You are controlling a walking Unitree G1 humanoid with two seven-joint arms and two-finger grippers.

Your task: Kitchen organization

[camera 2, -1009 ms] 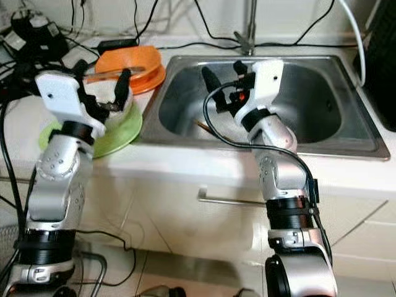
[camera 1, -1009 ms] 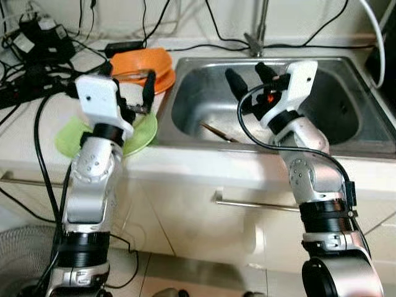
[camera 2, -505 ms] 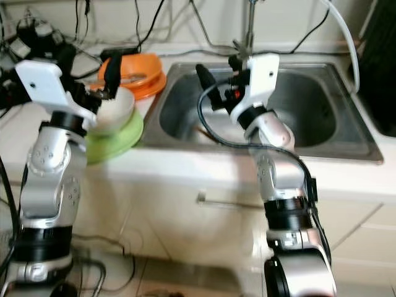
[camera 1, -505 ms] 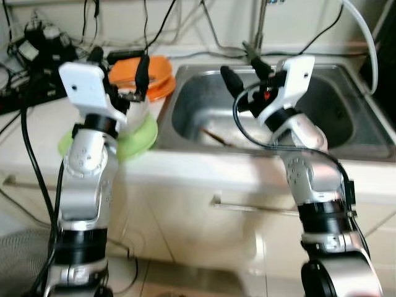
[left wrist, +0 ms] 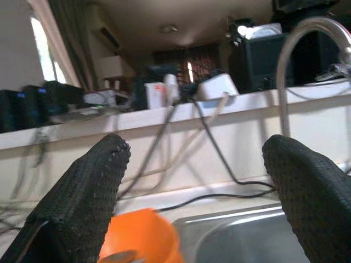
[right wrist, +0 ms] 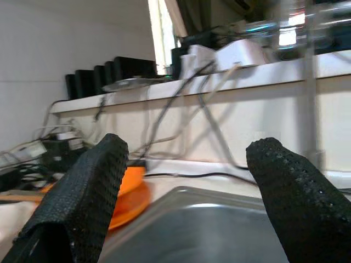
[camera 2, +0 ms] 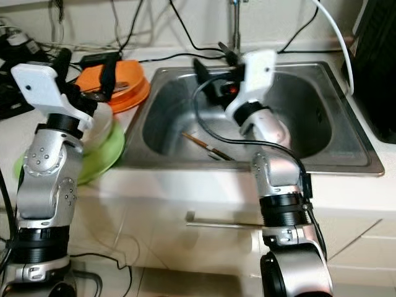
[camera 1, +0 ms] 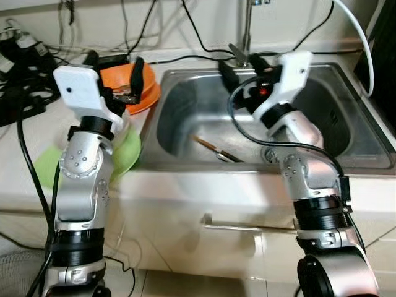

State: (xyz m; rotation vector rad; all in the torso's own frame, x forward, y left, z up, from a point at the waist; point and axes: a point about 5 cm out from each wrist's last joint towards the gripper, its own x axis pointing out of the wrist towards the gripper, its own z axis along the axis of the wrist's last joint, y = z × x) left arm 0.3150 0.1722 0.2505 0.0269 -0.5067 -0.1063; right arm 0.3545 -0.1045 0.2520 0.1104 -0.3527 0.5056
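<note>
Two released pincers, left (camera 1: 117, 74) and right (camera 1: 241, 65); two stacked orange dishes (camera 1: 146, 88), one green plate (camera 1: 127, 153), one sink (camera 1: 185, 117).

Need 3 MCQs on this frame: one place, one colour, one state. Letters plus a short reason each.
1. Where do the chopsticks lie?
A. in the sink
B. on the orange dishes
C. on the floor

2. What colour is the plate at the counter's front edge, under the white bowl?
A. blue
B. green
C. black

3. How are the right gripper fingers set?
A. shut on the chopsticks
B. shut on a cable
C. open, holding nothing

Answers:
1 A, they rest on the sink bottom.
2 B, its rim shows light green.
3 C, the right wrist view shows a wide, bare gap between the fingers.
</note>
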